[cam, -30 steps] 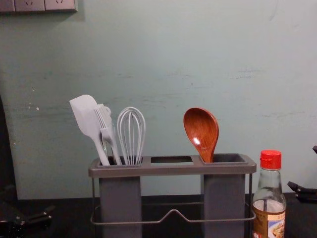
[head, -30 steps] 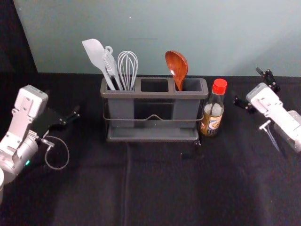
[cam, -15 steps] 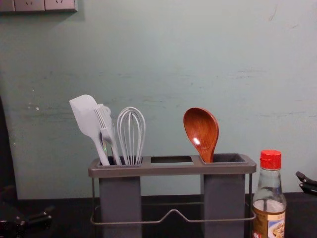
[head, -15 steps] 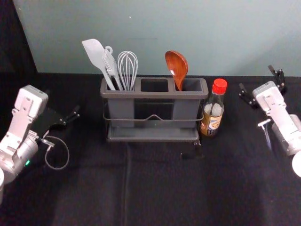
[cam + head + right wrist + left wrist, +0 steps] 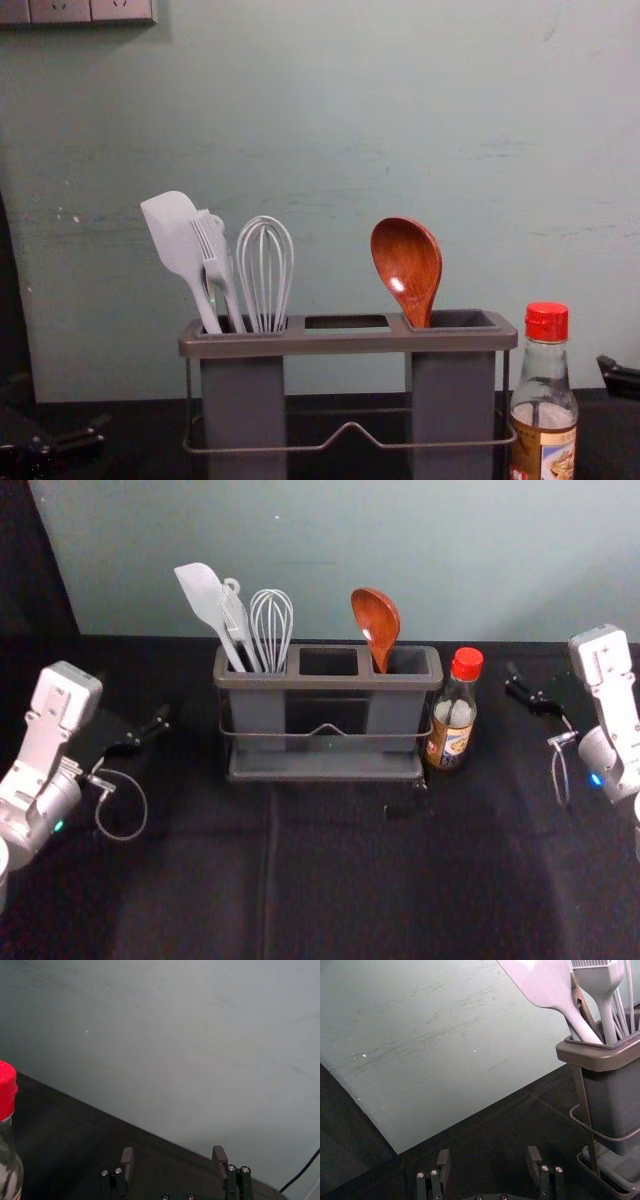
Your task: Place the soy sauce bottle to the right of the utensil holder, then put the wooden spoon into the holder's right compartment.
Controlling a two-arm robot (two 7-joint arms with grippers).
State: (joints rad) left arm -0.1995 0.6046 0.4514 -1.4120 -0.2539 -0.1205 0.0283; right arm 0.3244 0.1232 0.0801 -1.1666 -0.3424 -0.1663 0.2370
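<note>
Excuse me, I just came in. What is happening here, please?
Nothing is being held. The wooden spoon is in the right compartment of the utensil holder, and the soy sauce bottle stands upright to the holder's right. The left gripper is left of the holder, the right gripper beyond the bottle, both open.

Apparently a robotics lab: a white, jointed robot arm (image 5: 40,745) on the left and a matching white arm (image 5: 615,705) on the right flank a dark grey plastic utensil holder (image 5: 330,681) on a black cloth-covered table (image 5: 340,880). Pale square socket plates (image 5: 75,10) line the scuffed grey-green wall (image 5: 340,130) behind.
</note>
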